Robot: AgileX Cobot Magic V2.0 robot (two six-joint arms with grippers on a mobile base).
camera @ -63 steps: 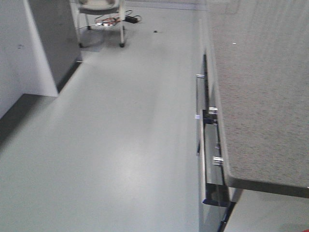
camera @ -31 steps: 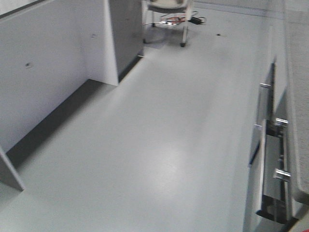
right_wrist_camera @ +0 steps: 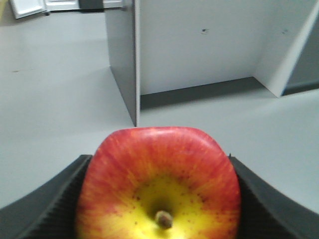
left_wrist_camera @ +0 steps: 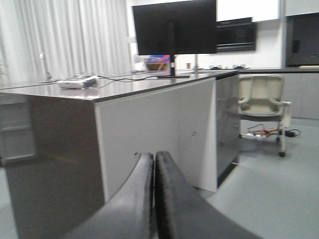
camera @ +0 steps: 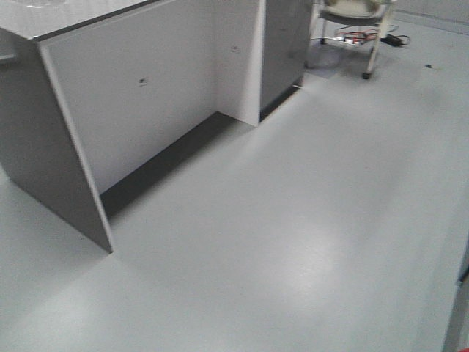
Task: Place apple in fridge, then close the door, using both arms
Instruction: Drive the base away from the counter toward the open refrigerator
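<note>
Apple point(right_wrist_camera: 158, 184), red over yellow, stem end toward the camera, is pinched between the two ribbed fingers of the right hand point(right_wrist_camera: 158, 159), grey floor point(right_wrist_camera: 50, 74) behind it. Left hand point(left_wrist_camera: 153, 157) empty, fingers pressed together, pointing at a worktop point(left_wrist_camera: 124, 87) carrying a monitor point(left_wrist_camera: 174, 27), office chair point(left_wrist_camera: 259, 97) beyond

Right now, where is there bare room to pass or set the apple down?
Open floor stretches right of the grey island, up to the chair. The island's top is bare near its front edge; cables and a monitor crowd the far part.
</note>
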